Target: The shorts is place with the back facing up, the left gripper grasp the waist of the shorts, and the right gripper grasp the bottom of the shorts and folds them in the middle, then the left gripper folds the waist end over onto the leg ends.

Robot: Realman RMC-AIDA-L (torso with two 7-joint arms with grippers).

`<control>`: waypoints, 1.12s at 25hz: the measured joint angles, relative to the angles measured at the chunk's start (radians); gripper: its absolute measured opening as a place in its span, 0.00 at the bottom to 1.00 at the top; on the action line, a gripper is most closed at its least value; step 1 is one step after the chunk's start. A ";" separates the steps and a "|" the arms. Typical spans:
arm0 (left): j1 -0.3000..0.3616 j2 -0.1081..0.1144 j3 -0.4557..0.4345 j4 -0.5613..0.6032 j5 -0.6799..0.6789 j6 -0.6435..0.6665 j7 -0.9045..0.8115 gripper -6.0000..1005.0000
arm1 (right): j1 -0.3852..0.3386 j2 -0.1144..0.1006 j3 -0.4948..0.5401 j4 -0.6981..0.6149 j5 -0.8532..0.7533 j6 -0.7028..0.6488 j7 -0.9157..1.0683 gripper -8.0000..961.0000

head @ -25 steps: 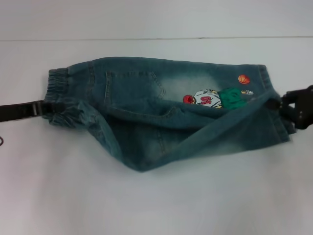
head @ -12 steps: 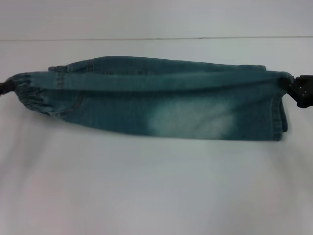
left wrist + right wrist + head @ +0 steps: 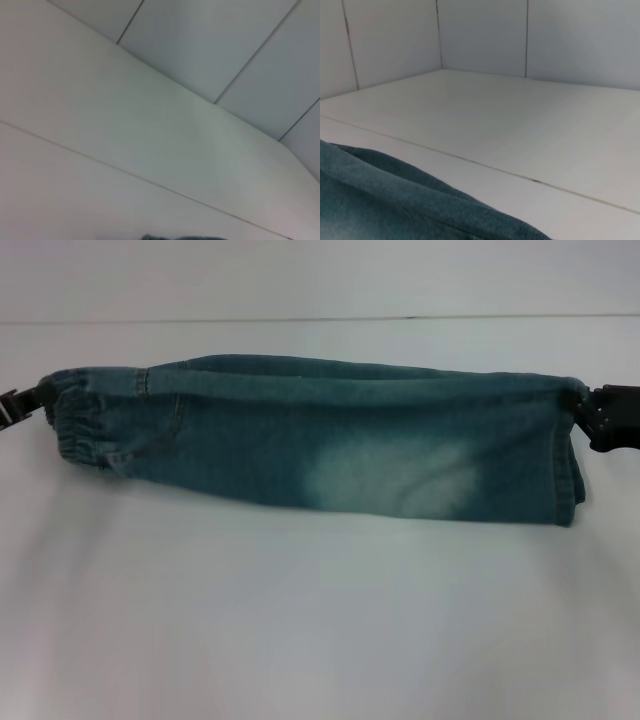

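The blue denim shorts (image 3: 320, 455) lie folded lengthwise into one long band across the white table, their faded patch facing up. The ruffled waist (image 3: 75, 425) is at the left end. My left gripper (image 3: 30, 402) is shut on it at the picture's left edge. The bottom (image 3: 565, 470) with its stitched hems is at the right end, where my right gripper (image 3: 588, 415) is shut on its far corner. The cloth runs taut between the two grippers. A strip of the shorts (image 3: 380, 205) shows in the right wrist view, and a sliver of the shorts (image 3: 170, 237) in the left wrist view.
The white table (image 3: 320, 620) stretches bare in front of the shorts. A seam line (image 3: 320, 318) crosses it behind them. White wall panels (image 3: 485, 35) stand beyond the table's far edge.
One half of the shorts has been folded over the other, hiding the pockets and embroidery. Both grippers have moved outward and pulled the band straight.
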 joint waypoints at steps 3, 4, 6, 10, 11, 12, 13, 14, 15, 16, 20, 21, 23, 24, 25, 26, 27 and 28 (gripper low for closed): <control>-0.027 -0.012 0.018 0.000 0.000 -0.063 0.010 0.05 | 0.009 0.006 -0.002 0.002 0.015 0.018 -0.018 0.06; -0.035 -0.017 0.026 0.000 0.000 -0.089 0.013 0.05 | 0.013 0.009 -0.003 0.002 0.023 0.024 -0.024 0.06; -0.049 -0.025 0.050 -0.001 0.000 -0.156 0.016 0.05 | 0.023 0.013 -0.006 0.002 0.034 0.035 -0.036 0.06; -0.069 -0.037 0.098 -0.010 -0.001 -0.274 0.016 0.05 | 0.053 0.017 -0.010 0.004 0.041 0.076 -0.049 0.06; -0.075 -0.040 0.108 -0.016 -0.001 -0.303 0.016 0.05 | 0.062 0.019 -0.014 0.004 0.041 0.091 -0.050 0.06; -0.079 -0.043 0.117 -0.021 -0.001 -0.327 0.017 0.05 | 0.070 0.021 -0.017 0.004 0.041 0.106 -0.051 0.06; -0.081 -0.046 0.126 -0.025 -0.001 -0.347 0.017 0.05 | 0.079 0.023 -0.021 0.004 0.042 0.123 -0.051 0.06; -0.083 -0.049 0.137 -0.028 -0.001 -0.366 0.017 0.05 | 0.089 0.025 -0.025 0.004 0.042 0.137 -0.053 0.06; -0.083 -0.051 0.144 -0.029 -0.001 -0.383 0.017 0.05 | 0.098 0.028 -0.026 0.005 0.043 0.151 -0.057 0.06; -0.083 -0.054 0.152 -0.030 -0.001 -0.396 0.017 0.05 | 0.106 0.031 -0.027 0.005 0.044 0.164 -0.064 0.06; -0.079 -0.060 0.163 -0.032 -0.001 -0.414 0.017 0.05 | 0.140 0.040 -0.041 0.020 0.049 0.214 -0.099 0.06; -0.077 -0.060 0.164 -0.034 -0.001 -0.414 0.017 0.05 | 0.149 0.040 -0.051 0.028 0.049 0.230 -0.102 0.06; -0.073 -0.059 0.165 -0.040 0.001 -0.409 0.015 0.05 | 0.160 0.040 -0.070 0.039 0.049 0.261 -0.108 0.06; -0.072 -0.058 0.165 -0.040 0.002 -0.407 0.014 0.05 | 0.163 0.040 -0.079 0.041 0.049 0.278 -0.111 0.06; -0.070 -0.058 0.165 -0.041 0.005 -0.405 0.014 0.05 | 0.166 0.040 -0.087 0.042 0.049 0.293 -0.111 0.06; -0.068 -0.058 0.165 -0.042 0.006 -0.402 0.014 0.05 | 0.167 0.040 -0.096 0.042 0.049 0.302 -0.108 0.06; -0.065 -0.058 0.165 -0.042 0.007 -0.396 0.014 0.05 | 0.168 0.039 -0.104 0.042 0.049 0.305 -0.100 0.06; -0.064 -0.058 0.165 -0.041 0.007 -0.390 0.014 0.05 | 0.166 0.038 -0.108 0.041 0.049 0.291 -0.088 0.06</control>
